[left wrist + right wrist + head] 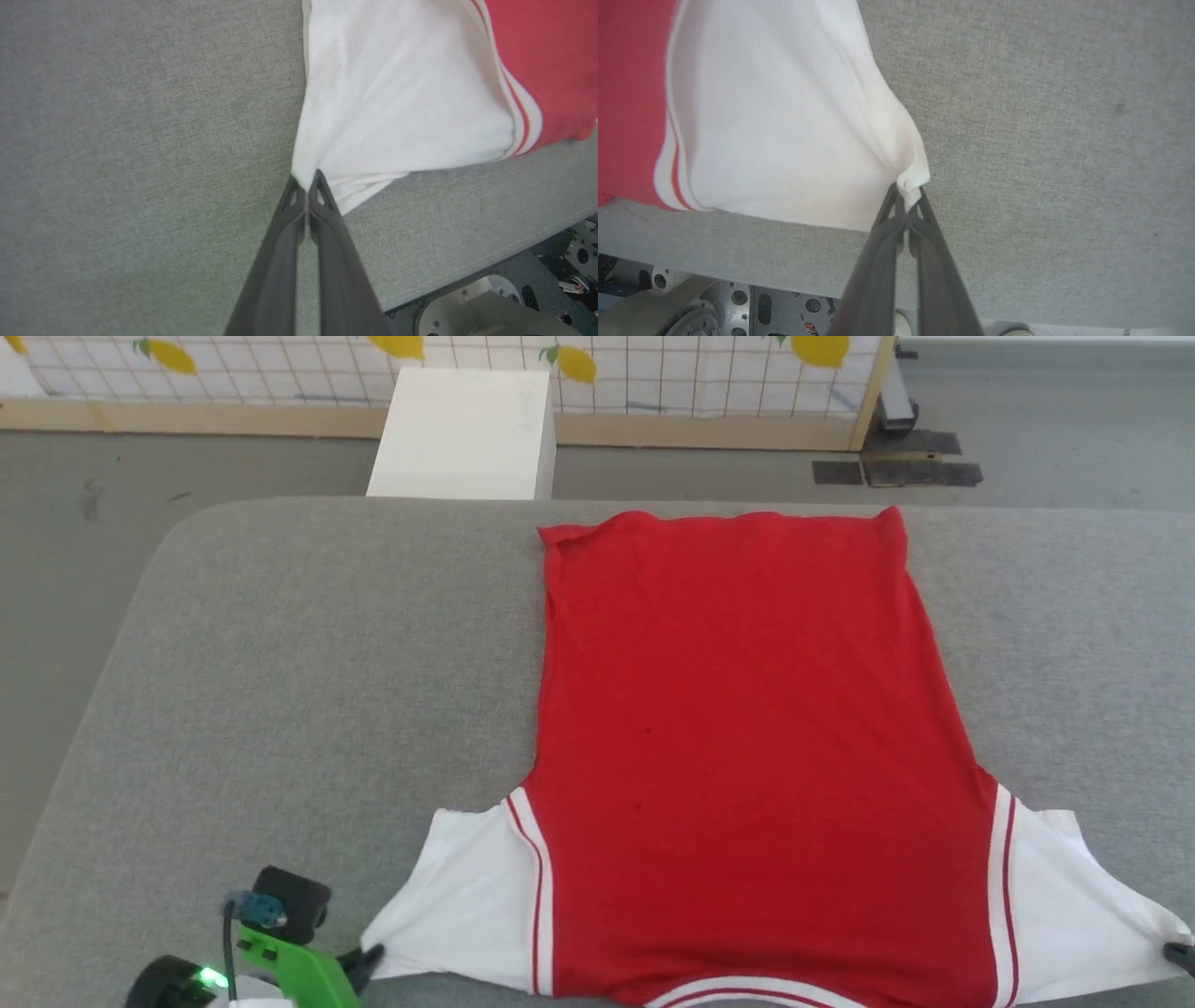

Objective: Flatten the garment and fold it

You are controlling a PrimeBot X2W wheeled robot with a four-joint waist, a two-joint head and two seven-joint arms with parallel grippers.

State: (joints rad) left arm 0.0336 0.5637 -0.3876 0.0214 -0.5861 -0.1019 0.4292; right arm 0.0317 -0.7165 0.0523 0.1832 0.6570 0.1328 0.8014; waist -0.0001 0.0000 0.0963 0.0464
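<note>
Both tools clamped on shirt (738, 709) sleeve tips: left tool (307, 179), right tool (908, 193). Flattening looks done; next, fold sleeves inward.

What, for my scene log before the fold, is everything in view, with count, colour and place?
red jersey T-shirt with white short sleeves: one, red and white, spread flat, collar end nearest the robot
grey fabric-covered table: one, grey, under the shirt
white box: one, white, beyond the table's far edge
wood-framed lemon-print screen: one, white with yellow lemons, at the back
dark floor mats: a few, black, far right floor
left gripper: one, dark, shut on the left sleeve's tip
right gripper: one, dark, shut on the right sleeve's tip
</note>
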